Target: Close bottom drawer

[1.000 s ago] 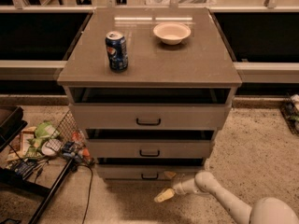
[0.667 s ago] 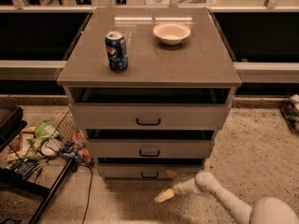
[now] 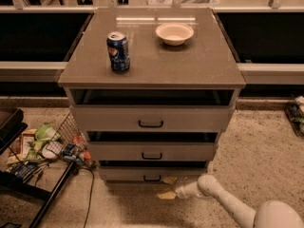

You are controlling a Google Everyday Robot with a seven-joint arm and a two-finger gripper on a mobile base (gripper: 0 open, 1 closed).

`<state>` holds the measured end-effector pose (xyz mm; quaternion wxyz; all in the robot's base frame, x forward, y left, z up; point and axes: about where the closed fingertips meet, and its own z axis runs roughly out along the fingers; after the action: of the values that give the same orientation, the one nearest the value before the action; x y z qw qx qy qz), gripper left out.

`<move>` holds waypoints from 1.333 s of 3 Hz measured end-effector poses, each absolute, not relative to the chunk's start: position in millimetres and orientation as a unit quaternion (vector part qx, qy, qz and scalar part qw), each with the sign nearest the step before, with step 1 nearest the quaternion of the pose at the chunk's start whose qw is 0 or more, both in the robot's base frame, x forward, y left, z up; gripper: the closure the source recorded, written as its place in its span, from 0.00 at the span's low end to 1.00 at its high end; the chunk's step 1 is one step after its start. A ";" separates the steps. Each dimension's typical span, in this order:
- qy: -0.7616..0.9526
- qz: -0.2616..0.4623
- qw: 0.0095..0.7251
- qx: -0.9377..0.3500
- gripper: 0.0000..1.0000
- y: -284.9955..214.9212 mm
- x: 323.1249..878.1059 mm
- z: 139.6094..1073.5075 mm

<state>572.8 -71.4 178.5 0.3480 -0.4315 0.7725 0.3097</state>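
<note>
The bottom drawer (image 3: 142,175) is the lowest, narrowest front of the three in the grey cabinet, with a small black bar handle (image 3: 152,178). It stands slightly out, a dark gap showing above its front. My gripper (image 3: 167,188) is low near the floor, right in front of the drawer's right half, on a white arm (image 3: 223,201) coming from the lower right. One yellowish fingertip (image 3: 169,180) lies against the drawer front just right of the handle; the other (image 3: 166,195) points toward the floor.
A blue soda can (image 3: 118,52) and a white bowl (image 3: 174,33) stand on the cabinet top (image 3: 190,65). The top drawer (image 3: 151,118) and middle drawer (image 3: 152,151) also stand out. A wire basket with clutter (image 3: 52,146) and black legs (image 3: 47,198) are on the floor at left.
</note>
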 end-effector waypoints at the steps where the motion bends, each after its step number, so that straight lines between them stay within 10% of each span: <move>1: 0.775 0.297 0.329 -0.450 0.61 -67.8 562.1 189.8; 3: 0.757 0.113 0.248 -0.594 1.00 -90.3 580.2 237.0; 4: 0.725 0.039 0.244 -0.643 1.00 -85.2 604.8 290.9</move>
<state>604.8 -85.2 290.9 0.2440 -0.6432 0.7247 0.0392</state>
